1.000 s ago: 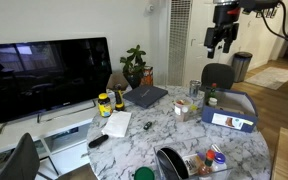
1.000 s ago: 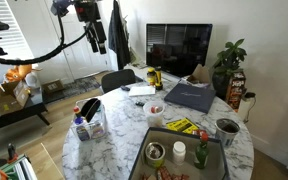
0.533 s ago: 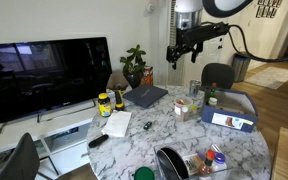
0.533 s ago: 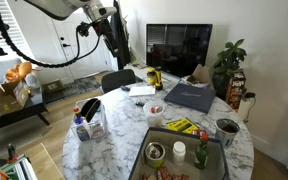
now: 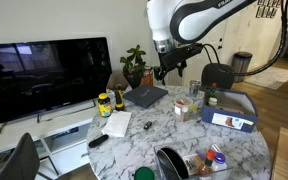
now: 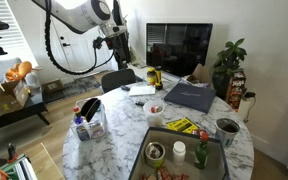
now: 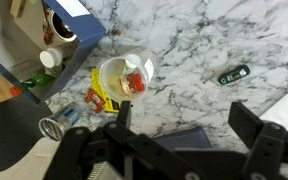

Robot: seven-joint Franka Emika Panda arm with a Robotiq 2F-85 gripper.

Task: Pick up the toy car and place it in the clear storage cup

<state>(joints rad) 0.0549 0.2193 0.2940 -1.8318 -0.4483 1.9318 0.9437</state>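
In an exterior view my tool (image 5: 169, 70) hangs high above the far side of the marble counter (image 5: 174, 135). The toy car (image 5: 147, 126) is a small dark spot on the bare stone, apart from the clear storage cup (image 5: 184, 109). In an exterior view the tool (image 6: 120, 48) is again well above the cup (image 6: 156, 114). In the wrist view my two fingers (image 7: 120, 118) stand wide apart and hold nothing. The car (image 7: 233, 74) lies alone on the marble, and the cup (image 7: 125, 77) has something red inside, with a yellow packet (image 7: 98, 88) just beside it.
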